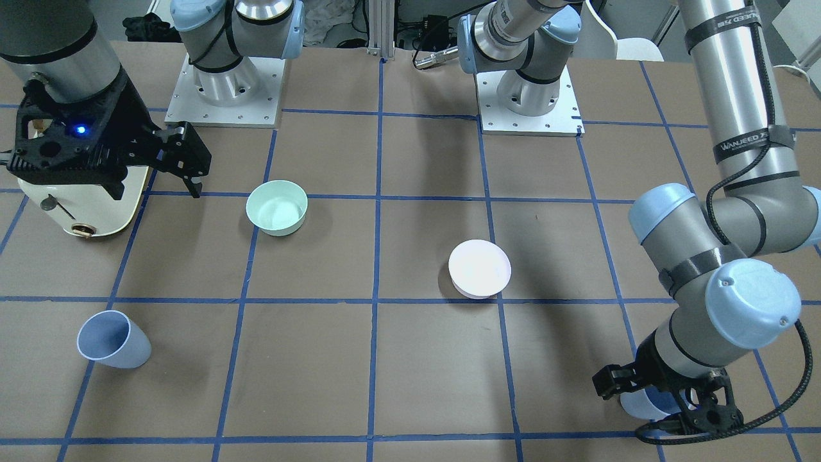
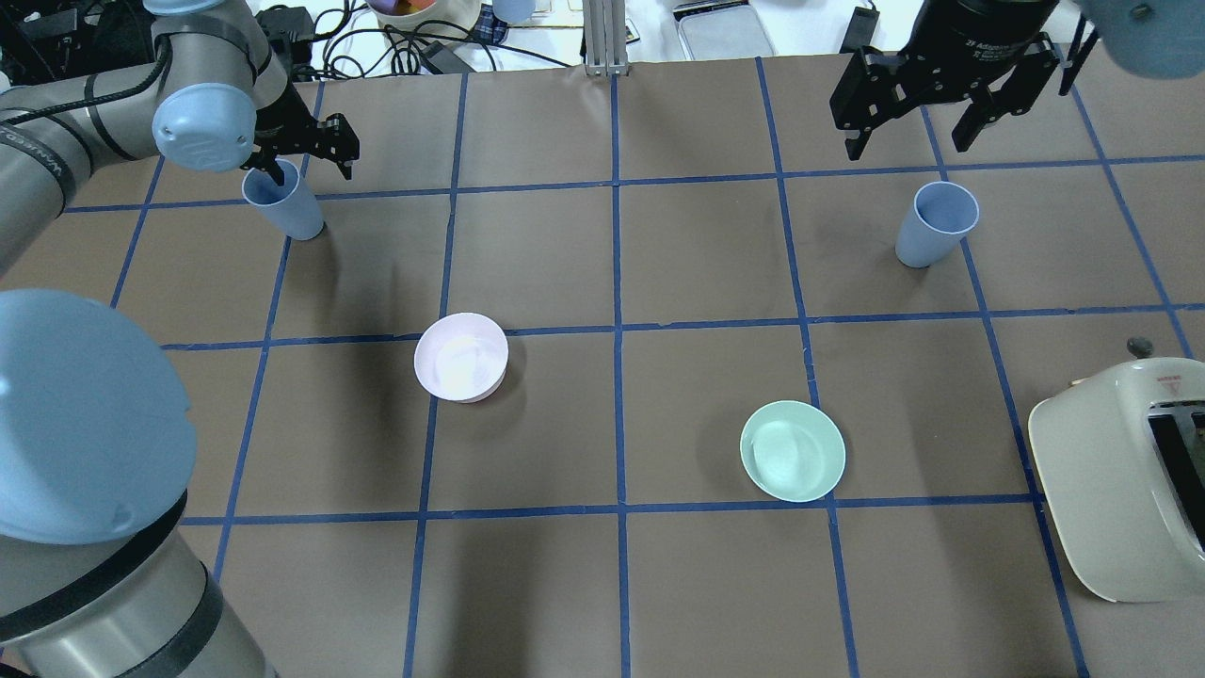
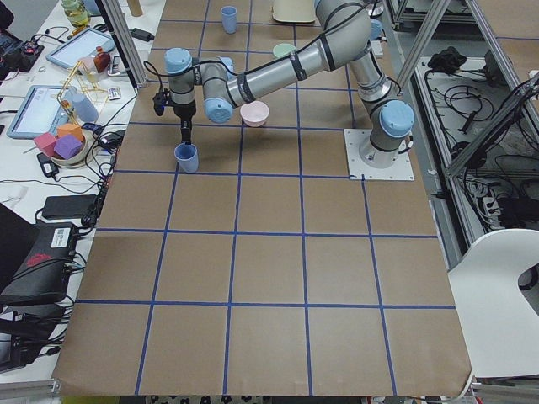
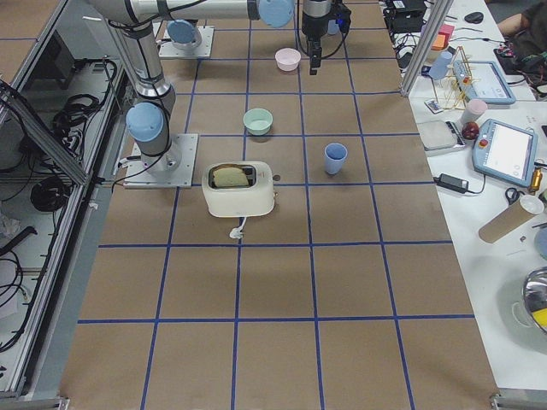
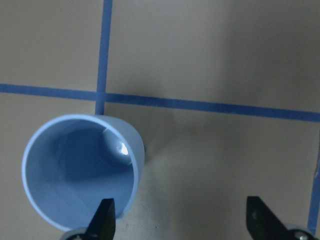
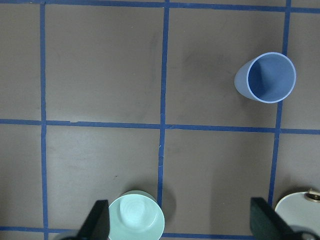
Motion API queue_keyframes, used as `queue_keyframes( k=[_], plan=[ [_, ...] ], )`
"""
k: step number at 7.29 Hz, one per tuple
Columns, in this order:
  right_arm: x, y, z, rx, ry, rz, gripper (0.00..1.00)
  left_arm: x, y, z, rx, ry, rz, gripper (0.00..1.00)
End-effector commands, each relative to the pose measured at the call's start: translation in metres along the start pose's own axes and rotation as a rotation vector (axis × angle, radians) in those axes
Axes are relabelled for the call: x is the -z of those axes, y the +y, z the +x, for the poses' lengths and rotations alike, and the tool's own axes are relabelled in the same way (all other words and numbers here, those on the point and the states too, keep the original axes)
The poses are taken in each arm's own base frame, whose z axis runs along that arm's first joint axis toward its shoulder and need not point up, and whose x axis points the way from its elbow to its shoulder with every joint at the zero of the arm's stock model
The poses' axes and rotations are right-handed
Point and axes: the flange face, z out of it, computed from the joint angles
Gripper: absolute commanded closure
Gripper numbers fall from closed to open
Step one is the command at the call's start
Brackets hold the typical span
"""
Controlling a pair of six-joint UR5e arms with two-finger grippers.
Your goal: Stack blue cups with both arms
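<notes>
So there are two cups, both upright on the counter (image 2: 659, 264) and well apart. The left cup (image 2: 282, 202) is at the far left, with the left gripper (image 2: 313, 155) right over it. The right cup (image 2: 934, 224) is across on the right, and the right gripper (image 2: 910, 137) hangs well above it and a bit off to the side.

Both grippers are spread wide and holding nothing. In the left wrist view one finger (image 5: 105, 220) overlaps the cup's rim and the other is way out over bare counter. That looks like a setup for a wall pinch, though I can't tell if the finger is inside the cup or just above it.

My guess on handling is that these are thin, light plastic tumblers. They're probably stiff enough, but slick, and easy to tip if nudged. The rim likely flexes under a hard squeeze. I'd pinch the wall just below the rim, one finger in and one out, and go gently. Grabbing across the tapered body could let it slide out downward.

The pink bowl (image 2: 461, 358), green bowl (image 2: 793, 450) and toaster (image 2: 1111, 471) aren't involved.
</notes>
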Motion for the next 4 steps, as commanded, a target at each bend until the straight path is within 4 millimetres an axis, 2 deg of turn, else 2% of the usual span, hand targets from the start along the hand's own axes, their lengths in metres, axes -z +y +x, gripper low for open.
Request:
queue_keyframes(
  k=[1, 2, 3, 4],
  plan=[
    [-0.006, 0.001, 0.0, 0.003, 0.005, -0.012, 0.0, -0.005, -0.009, -0.004, -0.01, -0.028, -0.024, 0.09],
    [-0.001, -0.001, 0.001, 0.0, -0.001, -0.001, 0.0, -0.013, -0.007, -0.005, -0.01, -0.027, -0.039, 0.23],
    [-0.006, 0.001, 0.002, -0.005, 0.004, -0.015, 0.0, -0.019, -0.007, -0.009, -0.012, -0.027, -0.046, 0.47],
    [-0.007, 0.0, 0.0, -0.003, -0.007, -0.013, 0.0, -0.02, -0.007, -0.009, -0.062, -0.026, -0.045, 0.67]
  ],
)
